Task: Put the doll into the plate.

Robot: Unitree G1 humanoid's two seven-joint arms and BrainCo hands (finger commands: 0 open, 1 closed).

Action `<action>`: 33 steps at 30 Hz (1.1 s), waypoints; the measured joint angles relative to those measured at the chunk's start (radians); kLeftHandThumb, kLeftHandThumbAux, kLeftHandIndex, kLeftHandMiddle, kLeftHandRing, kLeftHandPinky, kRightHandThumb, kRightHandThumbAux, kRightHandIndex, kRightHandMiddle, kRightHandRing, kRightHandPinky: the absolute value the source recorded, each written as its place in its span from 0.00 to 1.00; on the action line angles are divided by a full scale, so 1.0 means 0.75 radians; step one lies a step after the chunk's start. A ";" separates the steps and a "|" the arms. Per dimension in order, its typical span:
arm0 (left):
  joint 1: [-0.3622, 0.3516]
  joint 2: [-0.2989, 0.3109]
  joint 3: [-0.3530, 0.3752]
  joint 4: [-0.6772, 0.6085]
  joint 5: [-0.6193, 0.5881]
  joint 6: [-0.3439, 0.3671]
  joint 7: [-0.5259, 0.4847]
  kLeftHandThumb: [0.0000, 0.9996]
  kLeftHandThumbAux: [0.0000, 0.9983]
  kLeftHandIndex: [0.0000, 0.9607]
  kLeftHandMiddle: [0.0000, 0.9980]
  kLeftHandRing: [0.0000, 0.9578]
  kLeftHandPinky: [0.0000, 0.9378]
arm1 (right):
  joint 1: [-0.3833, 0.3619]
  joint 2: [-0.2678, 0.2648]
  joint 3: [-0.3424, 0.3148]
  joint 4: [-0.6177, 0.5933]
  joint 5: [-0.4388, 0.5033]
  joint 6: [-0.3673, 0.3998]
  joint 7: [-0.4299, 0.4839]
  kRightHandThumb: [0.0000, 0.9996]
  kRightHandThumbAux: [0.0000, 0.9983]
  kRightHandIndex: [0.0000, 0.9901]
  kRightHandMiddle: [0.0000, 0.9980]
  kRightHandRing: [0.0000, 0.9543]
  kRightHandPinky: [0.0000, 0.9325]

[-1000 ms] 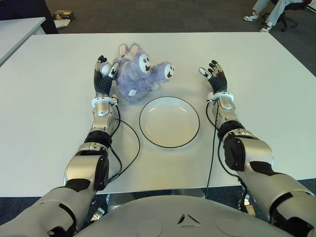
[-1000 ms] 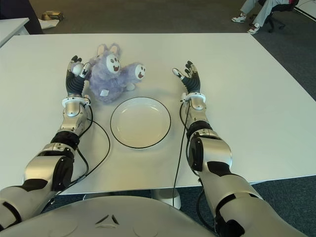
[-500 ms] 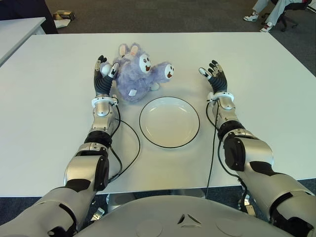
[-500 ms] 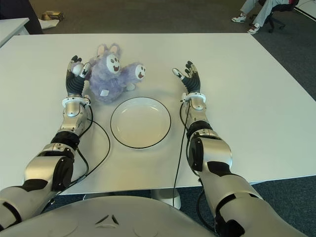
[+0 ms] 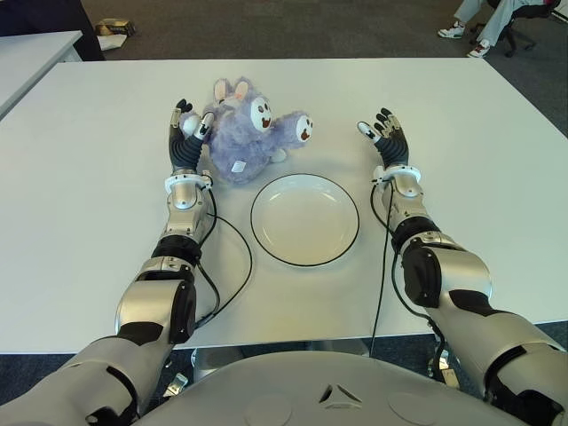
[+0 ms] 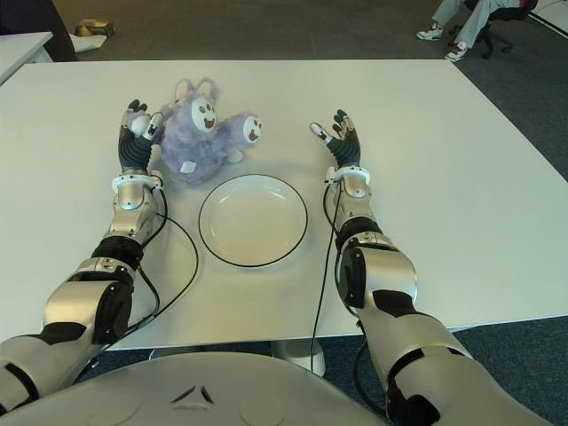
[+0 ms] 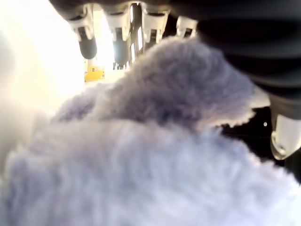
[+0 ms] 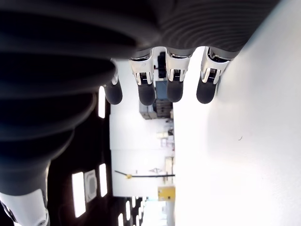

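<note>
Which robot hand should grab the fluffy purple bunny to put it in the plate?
The left hand, probably. It is right up against the doll, its fingers open beside the fur. The right hand is open too, but sits apart from the doll, out past the empty plate.

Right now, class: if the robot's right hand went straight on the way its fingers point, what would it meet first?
Probably nothing: the right hand, fingers spread, points away across the bare table toward its far edge. The doll and plate lie to its left.
</note>
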State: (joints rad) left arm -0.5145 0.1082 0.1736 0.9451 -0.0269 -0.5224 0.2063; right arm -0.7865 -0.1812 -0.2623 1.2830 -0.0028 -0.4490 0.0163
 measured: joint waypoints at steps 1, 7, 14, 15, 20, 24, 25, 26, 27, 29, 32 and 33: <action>0.000 0.000 0.000 0.000 0.000 0.000 0.000 0.00 0.49 0.00 0.11 0.10 0.06 | 0.000 0.000 0.000 0.000 0.000 0.000 0.000 0.06 0.65 0.02 0.03 0.03 0.04; 0.000 0.000 0.000 0.000 0.000 0.000 0.000 0.00 0.49 0.00 0.10 0.09 0.05 | 0.000 0.003 0.000 0.000 0.000 0.000 0.000 0.06 0.65 0.02 0.03 0.03 0.04; 0.000 0.000 0.000 0.001 0.000 0.002 0.000 0.00 0.48 0.00 0.10 0.07 0.02 | 0.001 0.006 -0.002 0.000 0.002 0.000 0.000 0.06 0.65 0.02 0.03 0.03 0.04; 0.000 0.000 0.000 0.001 0.000 0.002 0.000 0.00 0.48 0.00 0.10 0.07 0.02 | 0.001 0.007 -0.003 0.000 0.002 0.000 0.000 0.06 0.65 0.02 0.03 0.03 0.04; 0.000 0.001 0.000 0.002 0.005 0.002 0.000 0.00 0.47 0.00 0.10 0.07 0.01 | 0.001 0.009 -0.004 0.000 0.002 0.000 0.000 0.06 0.66 0.02 0.03 0.03 0.04; -0.001 0.001 0.000 0.003 0.009 0.002 0.000 0.00 0.45 0.00 0.09 0.06 0.00 | 0.001 0.010 -0.004 0.000 0.002 0.000 -0.001 0.05 0.66 0.02 0.03 0.03 0.04; -0.001 0.002 0.000 0.003 0.010 0.003 0.000 0.00 0.45 0.00 0.09 0.06 0.00 | 0.000 0.010 -0.004 0.000 0.002 0.000 -0.001 0.06 0.66 0.02 0.03 0.03 0.04; -0.001 0.002 0.000 0.004 0.010 0.003 0.000 0.00 0.45 0.00 0.09 0.06 0.00 | 0.000 0.010 -0.003 0.000 0.002 0.000 -0.001 0.06 0.66 0.02 0.03 0.03 0.04; -0.001 0.003 0.000 0.004 0.010 0.003 0.000 0.00 0.45 0.00 0.09 0.06 0.00 | 0.000 0.010 -0.003 0.000 0.002 0.000 -0.002 0.06 0.65 0.02 0.03 0.03 0.03; -0.001 0.003 0.000 0.004 0.010 0.004 0.000 0.00 0.45 0.00 0.09 0.06 0.00 | 0.000 0.011 -0.002 0.000 0.002 0.000 -0.002 0.06 0.65 0.02 0.03 0.03 0.03; -0.001 0.005 -0.001 0.005 0.010 0.005 0.000 0.00 0.45 0.00 0.09 0.06 0.00 | 0.000 0.011 -0.001 0.000 0.001 0.000 -0.003 0.06 0.65 0.02 0.03 0.03 0.04; -0.001 0.005 -0.001 0.005 0.010 0.006 0.000 0.00 0.45 0.00 0.09 0.06 0.00 | 0.000 0.011 -0.001 0.000 0.001 0.000 -0.003 0.06 0.65 0.03 0.03 0.03 0.04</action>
State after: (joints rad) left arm -0.5150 0.1119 0.1726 0.9486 -0.0191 -0.5182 0.2063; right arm -0.7865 -0.1727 -0.2630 1.2831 -0.0018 -0.4489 0.0140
